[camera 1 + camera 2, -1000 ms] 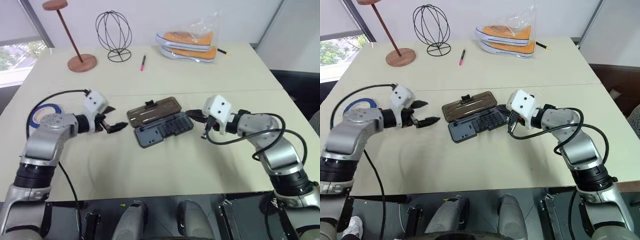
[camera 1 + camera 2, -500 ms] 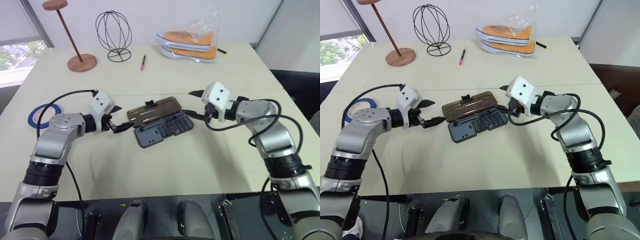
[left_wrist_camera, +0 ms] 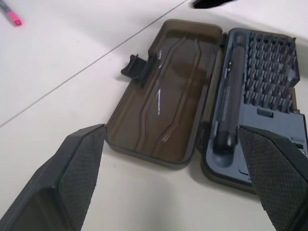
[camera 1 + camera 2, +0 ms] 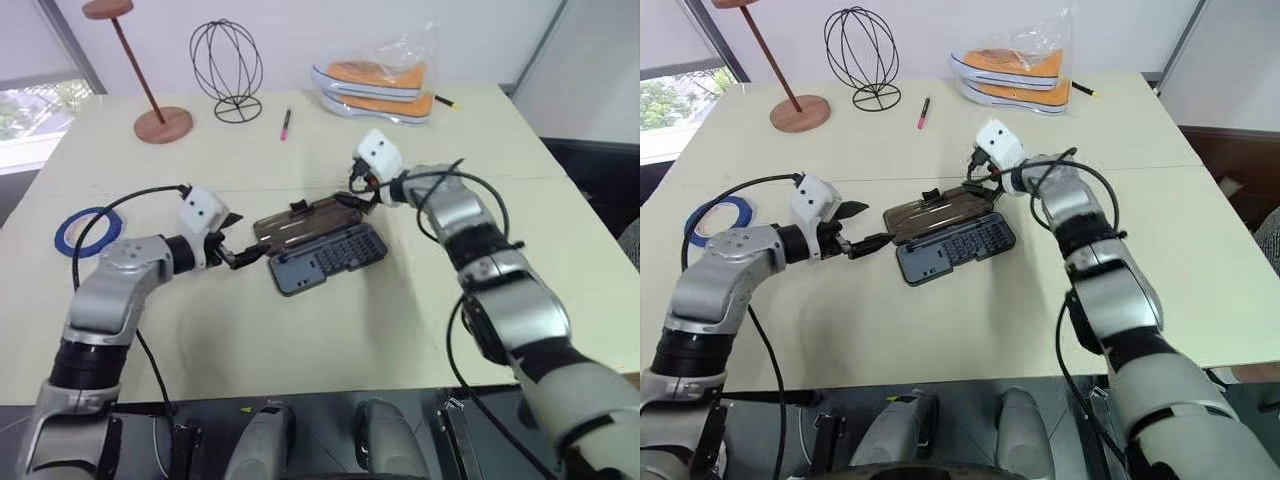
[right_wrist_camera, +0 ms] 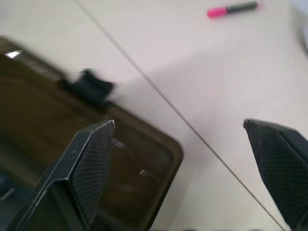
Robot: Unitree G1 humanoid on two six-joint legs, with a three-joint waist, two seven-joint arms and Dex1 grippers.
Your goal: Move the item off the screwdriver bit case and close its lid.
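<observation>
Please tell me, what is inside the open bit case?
In the grey case a dark screwdriver handle lies along the hinge side, beside rows of small bits. The flat part near the end hides what is under it. The open lid holds nothing.

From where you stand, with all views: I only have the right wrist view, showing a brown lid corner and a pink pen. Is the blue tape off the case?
Observer: Yes. The blue tape lies on the table, well left of the case.
Operator: Is the lid shut?
Observer: No, the lid lies flat, open beside the base.
Operator: Where's the other gripper?
Observer: The left gripper, open, sits near the case's left end.
</observation>
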